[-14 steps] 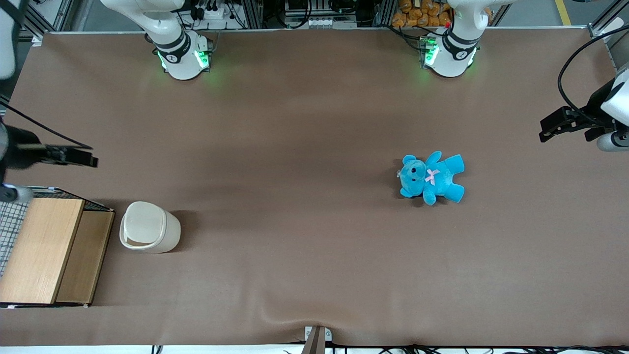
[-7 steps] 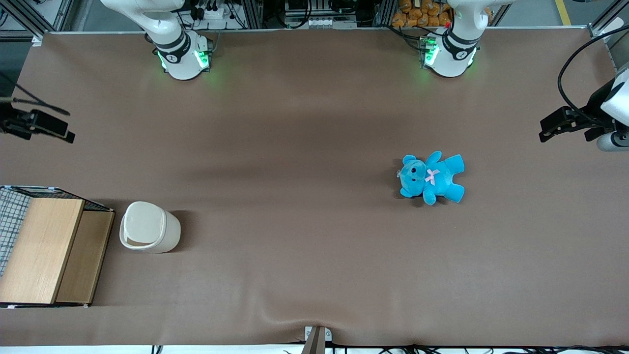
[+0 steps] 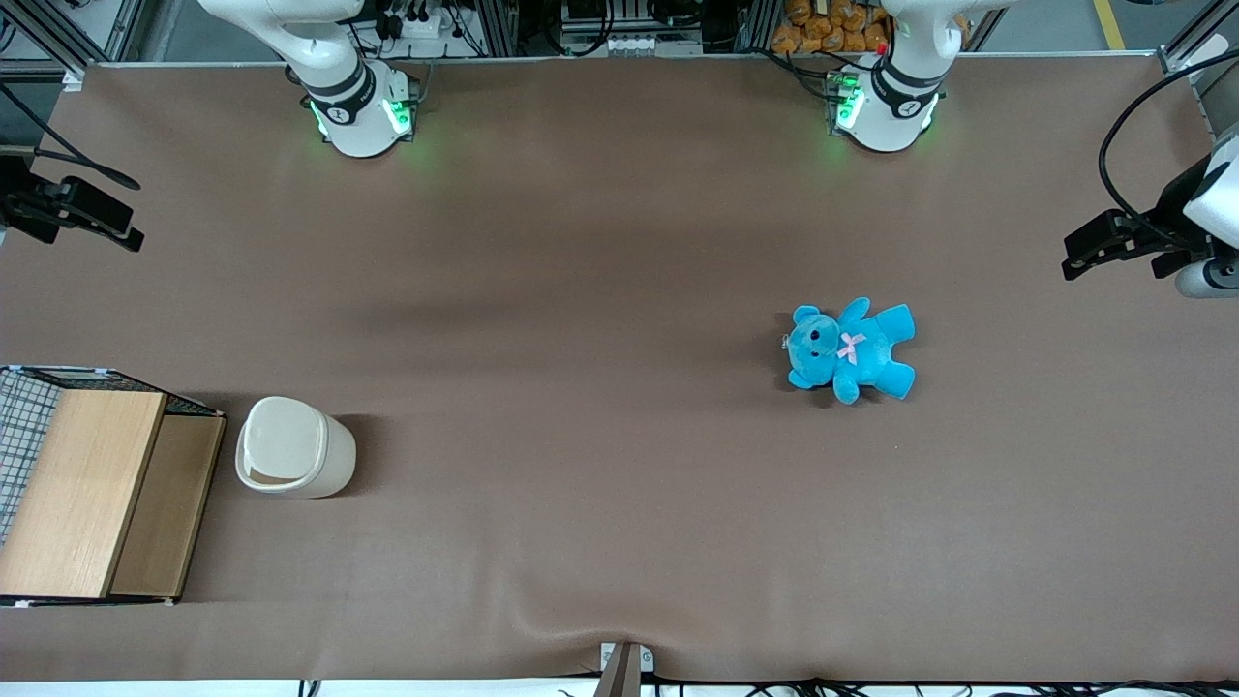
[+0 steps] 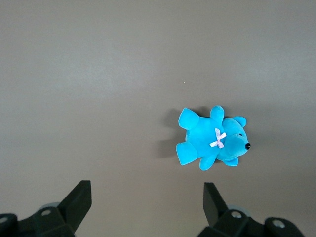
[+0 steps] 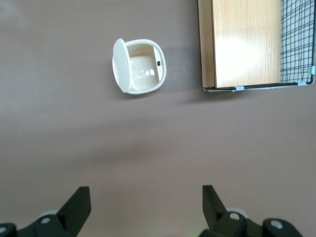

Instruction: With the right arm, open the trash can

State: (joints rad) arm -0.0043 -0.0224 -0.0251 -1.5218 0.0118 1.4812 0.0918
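Bin (image 3: 293, 448) stands on the counter (image 3: 600, 503) toward the working arm's end, just beside the wooden-topped box (image 3: 92, 494) and nearer the front camera than the hand (image 3: 82, 215). In the wrist view the bin (image 5: 138, 66) looks already open: its lid (image 5: 120, 65) seems tipped up on one side and the hollow inside shows, though from the front this is hard to confirm. The hand (image 5: 143, 210) hangs high, well apart from the bin, fingers (image 5: 79, 203) spread wide and holding nothing. Bare counter lies between them, so nothing blocks a descent. A blue teddy (image 3: 850, 348) lies well off toward the parked arm's end.
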